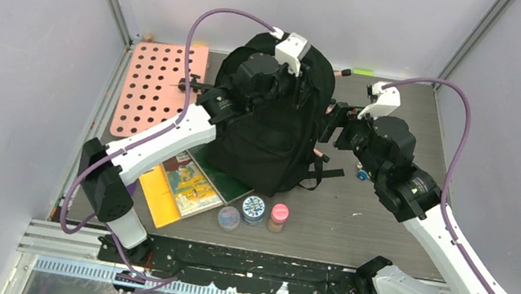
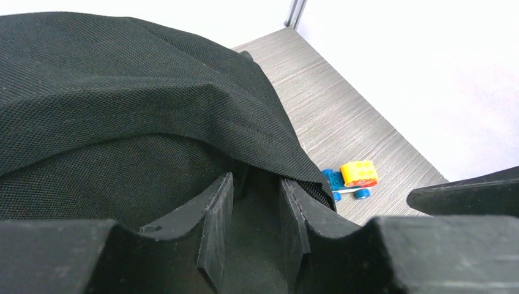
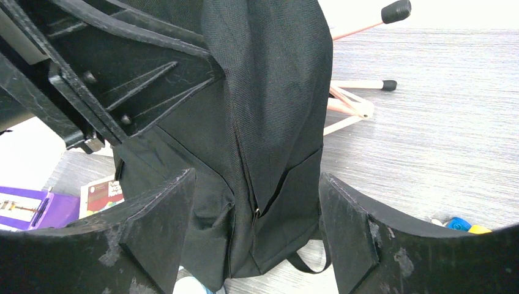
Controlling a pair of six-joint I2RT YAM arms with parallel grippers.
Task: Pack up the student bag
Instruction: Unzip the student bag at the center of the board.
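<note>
The student bag [image 1: 271, 137], a large black fabric backpack, stands in the middle of the table. My left gripper [image 1: 302, 80] reaches over its top. In the left wrist view the gripper [image 2: 256, 184] has its fingers a narrow gap apart, pressed into the black fabric [image 2: 122, 104]. The zipper edge of a flap lies on the right finger [image 2: 294, 208], and nothing is clearly pinched. My right gripper [image 1: 337, 124] hovers just right of the bag. Its jaws stand wide open [image 3: 257, 177], facing the bag's side seam [image 3: 269, 110] without touching it.
Books [image 1: 191, 182] and a yellow folder [image 1: 156, 200] lie at the bag's front left, with three small jars [image 1: 254, 210] beside them. A pink pegboard [image 1: 156, 85] lies at back left. A blue-and-yellow toy car [image 2: 352, 179] and pink sticks [image 3: 358, 101] lie to the bag's right.
</note>
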